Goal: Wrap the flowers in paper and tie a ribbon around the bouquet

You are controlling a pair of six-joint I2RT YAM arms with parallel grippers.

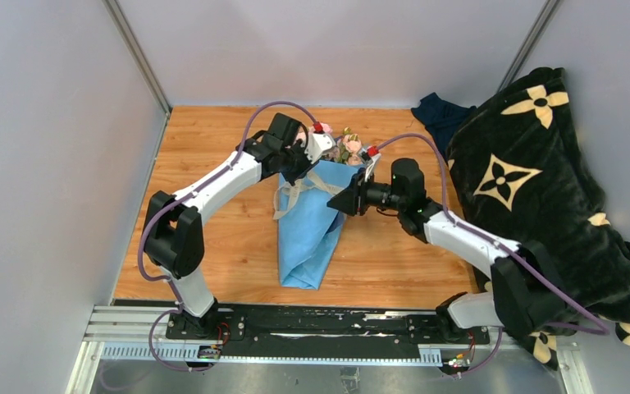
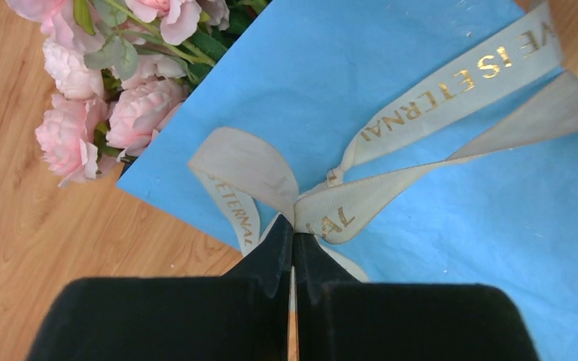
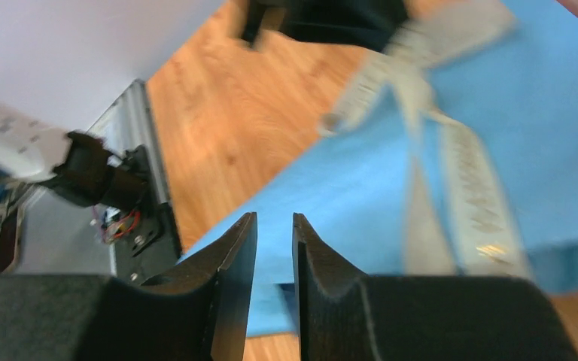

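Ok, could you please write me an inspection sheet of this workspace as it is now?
Surface: wooden table, the bouquet lying in its middle.
Job's things: flowers wrapped in light blue paper; cream ribbon crossed over it with one loop.
Clutter: black patterned blanket and dark blue cloth at the right.
Grippers: left tool shut on the ribbon; right tool slightly open, holding nothing.
Cables: purple cables along both arms.
Surroundings: grey walls.
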